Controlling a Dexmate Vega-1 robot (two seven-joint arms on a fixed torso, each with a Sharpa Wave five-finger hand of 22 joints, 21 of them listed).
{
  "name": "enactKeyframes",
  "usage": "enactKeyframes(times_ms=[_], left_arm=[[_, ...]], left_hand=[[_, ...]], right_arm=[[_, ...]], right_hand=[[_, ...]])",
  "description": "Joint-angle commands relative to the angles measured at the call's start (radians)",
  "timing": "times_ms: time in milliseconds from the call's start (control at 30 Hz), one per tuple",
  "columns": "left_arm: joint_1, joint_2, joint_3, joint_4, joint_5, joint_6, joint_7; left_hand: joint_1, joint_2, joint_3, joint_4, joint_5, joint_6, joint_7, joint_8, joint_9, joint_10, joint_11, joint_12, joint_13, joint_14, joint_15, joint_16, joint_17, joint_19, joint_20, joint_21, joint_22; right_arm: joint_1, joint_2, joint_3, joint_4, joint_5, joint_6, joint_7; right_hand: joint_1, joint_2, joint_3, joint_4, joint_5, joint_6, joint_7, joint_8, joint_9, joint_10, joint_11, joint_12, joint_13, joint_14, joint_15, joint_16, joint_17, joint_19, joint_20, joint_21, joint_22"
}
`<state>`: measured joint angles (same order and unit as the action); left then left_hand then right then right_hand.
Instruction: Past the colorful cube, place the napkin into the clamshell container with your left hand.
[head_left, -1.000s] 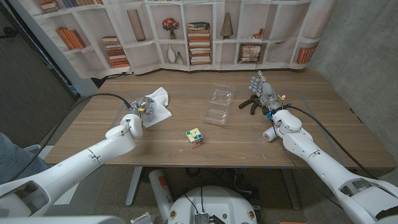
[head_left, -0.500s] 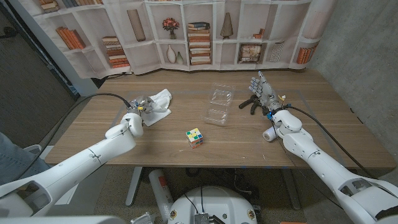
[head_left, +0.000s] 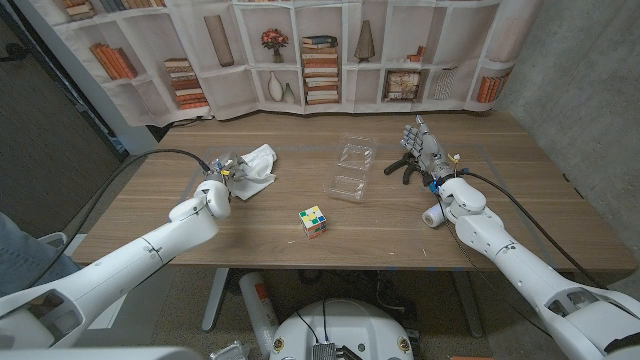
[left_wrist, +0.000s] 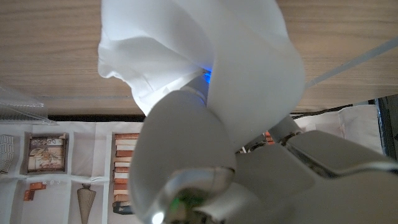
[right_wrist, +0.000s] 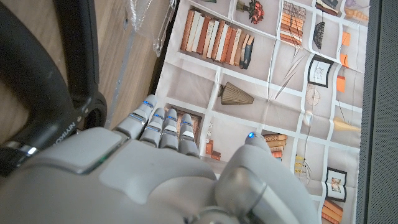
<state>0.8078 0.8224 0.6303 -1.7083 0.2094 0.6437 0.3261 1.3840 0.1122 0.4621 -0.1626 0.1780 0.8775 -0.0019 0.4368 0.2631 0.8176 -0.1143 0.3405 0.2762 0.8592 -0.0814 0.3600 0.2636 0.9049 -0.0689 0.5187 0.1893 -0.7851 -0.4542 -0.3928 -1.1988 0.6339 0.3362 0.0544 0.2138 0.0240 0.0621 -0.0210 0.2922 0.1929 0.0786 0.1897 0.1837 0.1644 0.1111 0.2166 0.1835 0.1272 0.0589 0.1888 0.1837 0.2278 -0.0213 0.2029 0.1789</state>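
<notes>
On the left side of the wooden table (head_left: 180, 215), the white napkin (head_left: 256, 166) is gripped by the left hand (head_left: 222, 172), its cloth seen bunched over the fingers in the left wrist view. It can be judged light, soft and limp; a bunched pinch near the middle should keep trailing corners from dragging. A loose fold could slip free if the grip is eased. The clear clamshell container (head_left: 351, 167) lies open and empty near the table's middle, beyond the colorful cube (head_left: 313, 221). The right hand (head_left: 421, 150) is held apart from everything, fingers spread, holding nothing.
</notes>
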Motion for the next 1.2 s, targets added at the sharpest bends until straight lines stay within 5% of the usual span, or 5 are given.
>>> enactKeyframes(times_ms=[33,1200], left_arm=[[-0.004,0.009,-0.002,-0.007,-0.008,0.015,-0.009],[-0.009,0.029,-0.022,-0.03,-0.014,-0.013,0.001]], left_hand=[[0.019,0.01,0.007,0.003,0.006,0.014,0.002,0.009,0.003,0.015,-0.002,0.006,0.006,0.042,-0.11,0.018,0.048,0.067,-0.064,0.013,0.002],[0.011,0.008,0.001,0.018,0.004,0.026,0.007,0.022,0.007,0.032,0.0,0.001,0.034,0.077,-0.114,0.023,0.079,0.063,-0.065,0.047,0.002]], right_arm=[[0.0,0.001,-0.003,-0.009,-0.003,-0.005,-0.006],[-0.006,0.007,0.002,-0.014,-0.008,0.009,-0.027]], right_hand=[[0.003,0.009,-0.004,0.002,-0.003,0.009,-0.001,0.008,0.005,0.01,0.0,0.002,0.006,0.007,-0.002,0.003,0.002,0.008,-0.003,0.002,0.006],[0.004,0.012,-0.006,0.0,-0.005,0.011,-0.001,0.008,0.005,0.014,-0.002,0.002,0.006,0.011,-0.003,0.003,0.002,0.01,-0.002,0.002,0.006]])
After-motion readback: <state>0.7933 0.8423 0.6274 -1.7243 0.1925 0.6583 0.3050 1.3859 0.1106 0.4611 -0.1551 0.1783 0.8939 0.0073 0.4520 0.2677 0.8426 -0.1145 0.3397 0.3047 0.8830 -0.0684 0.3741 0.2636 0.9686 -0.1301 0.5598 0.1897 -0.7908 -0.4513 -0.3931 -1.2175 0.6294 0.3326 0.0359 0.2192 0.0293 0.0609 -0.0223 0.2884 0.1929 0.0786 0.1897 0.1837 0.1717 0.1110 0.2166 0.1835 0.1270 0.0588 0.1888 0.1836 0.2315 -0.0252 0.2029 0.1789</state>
